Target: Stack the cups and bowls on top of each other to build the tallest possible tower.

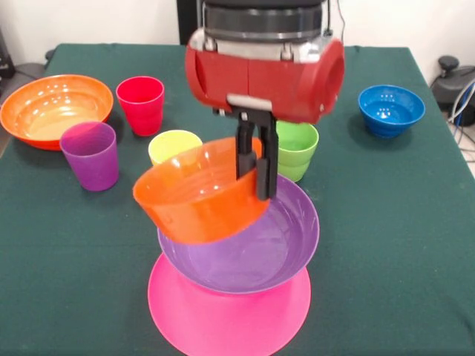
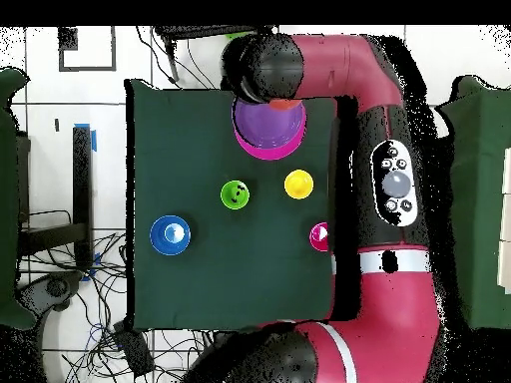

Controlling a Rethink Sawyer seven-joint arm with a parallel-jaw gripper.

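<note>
My gripper (image 1: 256,178) is shut on the rim of the small orange bowl (image 1: 199,194), one finger inside and one outside. The bowl hangs tilted just above the medium purple bowl (image 1: 252,252), which sits upright on the upturned pink bowl (image 1: 230,315); these two form the tower. Behind it stand the yellow cup (image 1: 174,144), light green cup (image 1: 297,150), purple cup (image 1: 90,154) and red cup (image 1: 141,104). In the overhead view the arm hides the gripper; the purple bowl (image 2: 267,125), yellow cup (image 2: 298,184) and green cup (image 2: 235,194) show.
The large orange bowl (image 1: 56,107) sits at the far left of the front view. The small blue bowl (image 1: 391,110) sits at the far right and also shows in the overhead view (image 2: 171,234). The green table (image 1: 386,222) ends close in front of the pink bowl.
</note>
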